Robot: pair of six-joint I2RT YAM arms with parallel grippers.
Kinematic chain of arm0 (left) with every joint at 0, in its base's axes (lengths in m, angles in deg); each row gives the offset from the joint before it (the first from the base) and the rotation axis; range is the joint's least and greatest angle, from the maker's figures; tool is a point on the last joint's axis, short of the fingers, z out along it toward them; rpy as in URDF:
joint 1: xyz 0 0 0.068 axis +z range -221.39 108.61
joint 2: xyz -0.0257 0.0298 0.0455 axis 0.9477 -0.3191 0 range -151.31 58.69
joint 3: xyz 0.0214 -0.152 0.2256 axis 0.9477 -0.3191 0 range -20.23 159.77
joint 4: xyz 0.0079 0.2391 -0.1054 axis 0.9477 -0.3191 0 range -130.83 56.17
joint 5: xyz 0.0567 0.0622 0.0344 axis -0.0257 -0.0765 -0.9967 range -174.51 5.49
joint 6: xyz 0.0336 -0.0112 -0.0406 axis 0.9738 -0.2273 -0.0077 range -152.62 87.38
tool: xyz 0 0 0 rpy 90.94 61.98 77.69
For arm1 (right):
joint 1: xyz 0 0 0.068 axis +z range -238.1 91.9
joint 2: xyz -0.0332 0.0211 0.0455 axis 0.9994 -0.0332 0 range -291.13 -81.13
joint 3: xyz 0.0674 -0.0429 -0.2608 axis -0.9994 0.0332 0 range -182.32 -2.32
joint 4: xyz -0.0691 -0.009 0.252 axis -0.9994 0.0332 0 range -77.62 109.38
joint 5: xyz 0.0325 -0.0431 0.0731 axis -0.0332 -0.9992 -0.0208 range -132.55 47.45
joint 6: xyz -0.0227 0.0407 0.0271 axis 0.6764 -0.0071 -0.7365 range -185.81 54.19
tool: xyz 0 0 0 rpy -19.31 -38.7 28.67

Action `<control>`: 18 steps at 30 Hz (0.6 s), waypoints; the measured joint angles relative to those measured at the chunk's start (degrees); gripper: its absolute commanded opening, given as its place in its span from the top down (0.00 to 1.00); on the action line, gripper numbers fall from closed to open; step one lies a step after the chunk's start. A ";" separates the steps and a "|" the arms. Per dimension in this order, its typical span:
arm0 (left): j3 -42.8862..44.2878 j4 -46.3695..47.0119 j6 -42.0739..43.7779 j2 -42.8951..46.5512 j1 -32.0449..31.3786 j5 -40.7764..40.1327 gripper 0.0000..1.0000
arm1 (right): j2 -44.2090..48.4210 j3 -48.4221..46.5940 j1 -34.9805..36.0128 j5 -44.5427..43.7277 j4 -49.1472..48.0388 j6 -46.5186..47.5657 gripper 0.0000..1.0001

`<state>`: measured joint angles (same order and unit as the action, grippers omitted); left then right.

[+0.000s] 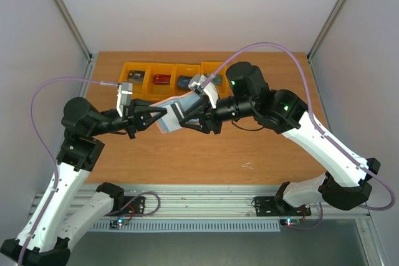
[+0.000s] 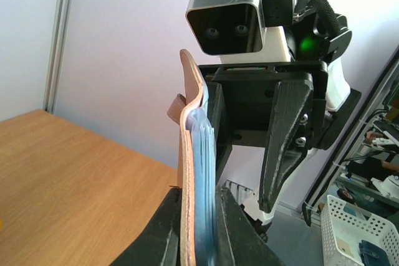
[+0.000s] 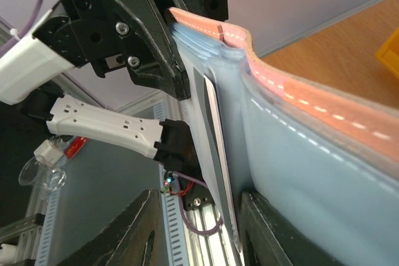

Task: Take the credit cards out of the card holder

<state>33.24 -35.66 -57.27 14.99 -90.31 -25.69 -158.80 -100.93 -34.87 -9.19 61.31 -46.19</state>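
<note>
- Both arms meet in the air over the middle of the tabletop (image 1: 249, 147), with the card holder (image 1: 167, 107) up between the two hands, clear of the wood.
- Left hand (image 1: 153, 118): clamped on the card holder. The left wrist view shows the holder (image 2: 190, 154) standing on edge, its lower part pinched between the two dark left fingers (image 2: 232, 228).
- Holder layout in that view: pinkish outer skin on the left, stacked light blue pockets on the right, top edge bowed slightly over.
- Right hand (image 1: 179, 116): jaws apart, not gripping. The left wrist view shows the right hand (image 2: 246, 185) with both fingers to the holder's blue side, one finger beside it, the other standing well off it.
- Right wrist view: right fingers (image 3: 134, 235) sit apart at the bottom of frame, and the holder (image 3: 299, 172) fills the right side, blue pockets inward, pink stitched edge outward.
- A thin card (image 3: 219, 147) with a pale edge stands out from the blue pockets and runs down into the gap between the right fingers (whether either finger touches it cannot be told).
- Left hand (image 3: 137, 35) is visible beyond, closed on the holder's far end.
- Orange bin (image 1: 149, 65) sits at the back of the tabletop, compartments holding small items, well apart from the holder.
</note>
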 measured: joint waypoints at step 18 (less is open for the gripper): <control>-1.31 5.40 -1.97 0.39 -0.98 4.07 1.00 | 0.07 -0.46 2.34 1.46 -9.18 0.98 0.93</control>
<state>31.93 -30.26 -59.24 15.38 -91.29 -21.62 -158.74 -101.39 -32.53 -7.72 52.13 -45.21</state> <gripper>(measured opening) 0.099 0.155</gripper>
